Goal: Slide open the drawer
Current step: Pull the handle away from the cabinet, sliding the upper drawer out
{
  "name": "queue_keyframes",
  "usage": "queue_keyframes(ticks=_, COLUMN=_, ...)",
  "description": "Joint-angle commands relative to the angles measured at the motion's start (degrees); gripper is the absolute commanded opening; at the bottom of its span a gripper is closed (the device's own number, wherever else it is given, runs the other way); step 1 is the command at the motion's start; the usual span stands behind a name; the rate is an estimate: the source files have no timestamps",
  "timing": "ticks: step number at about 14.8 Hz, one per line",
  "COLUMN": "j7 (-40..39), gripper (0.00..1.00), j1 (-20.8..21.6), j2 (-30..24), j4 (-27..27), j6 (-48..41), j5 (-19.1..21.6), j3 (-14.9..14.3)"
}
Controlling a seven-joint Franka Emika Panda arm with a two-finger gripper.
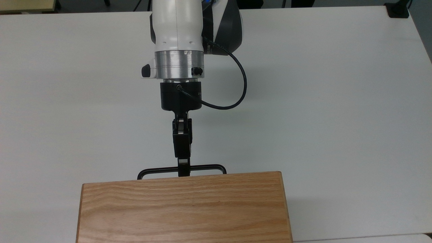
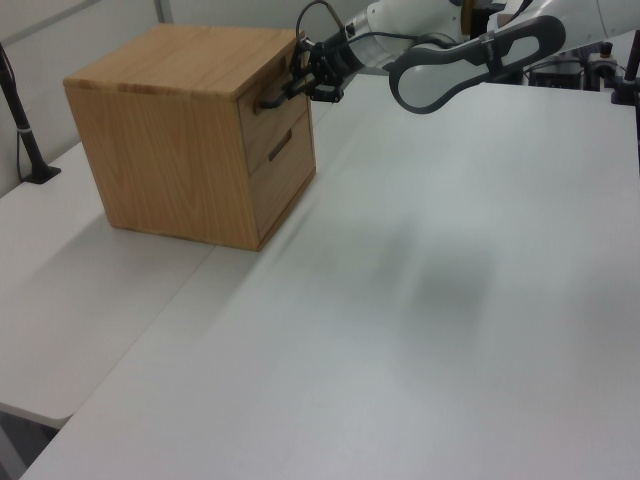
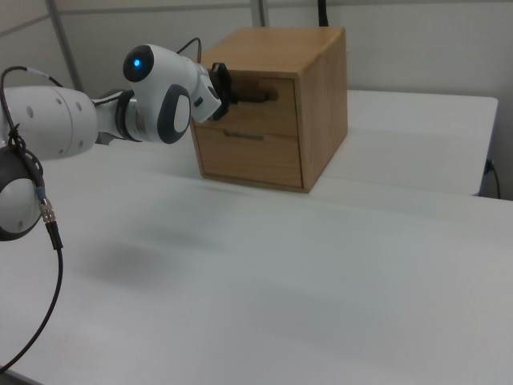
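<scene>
An oak cabinet (image 1: 184,209) stands at the near edge of the top view. The upper drawer (image 2: 268,112) sits flush in the cabinet front, also seen as the drawer (image 3: 255,103) in the right view. Its thin black bar handle (image 1: 202,167) sticks out past the cabinet top. My gripper (image 1: 184,167) reaches straight across the middle of that bar, its tip at the bar and close to the drawer front. The same gripper (image 2: 300,85) meets the handle in the left view, and in the right view the gripper (image 3: 227,91) is at the handle's left end.
A second drawer (image 2: 282,165) lies below the first. The cabinet rests on a white table (image 1: 337,101) with wide bare room around my arm. A black cable (image 1: 241,77) loops off the wrist. A black post (image 2: 25,130) stands left of the cabinet in the left view.
</scene>
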Motion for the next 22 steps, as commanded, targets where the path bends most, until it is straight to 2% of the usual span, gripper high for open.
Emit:
queue_keyframes(ticks=1, j7=0.7, gripper=0.08, j1=0.7, j2=-8.6, j4=-10.8, j6=0.6, j5=0.6, j3=0.0)
queue_keyframes(ticks=15, j7=2.3, gripper=0.1, j1=2.0, j2=-34.1, j4=-43.6, j6=0.0, j5=0.7, j3=0.0)
queue_keyframes(ticks=20, j7=2.3, gripper=0.15, j1=1.9, j2=-36.4, j4=-45.4, j6=-1.7, j5=0.7, j3=0.0)
queue_keyframes(ticks=21, j7=2.4, gripper=0.23, j1=1.8, j2=-36.4, j4=-45.3, j6=-2.5, j5=0.7, j3=0.0)
queue_keyframes(ticks=22, j7=2.4, gripper=0.51, j1=1.6, j2=-36.5, j4=-45.0, j6=-3.3, j5=0.8, j3=-0.1)
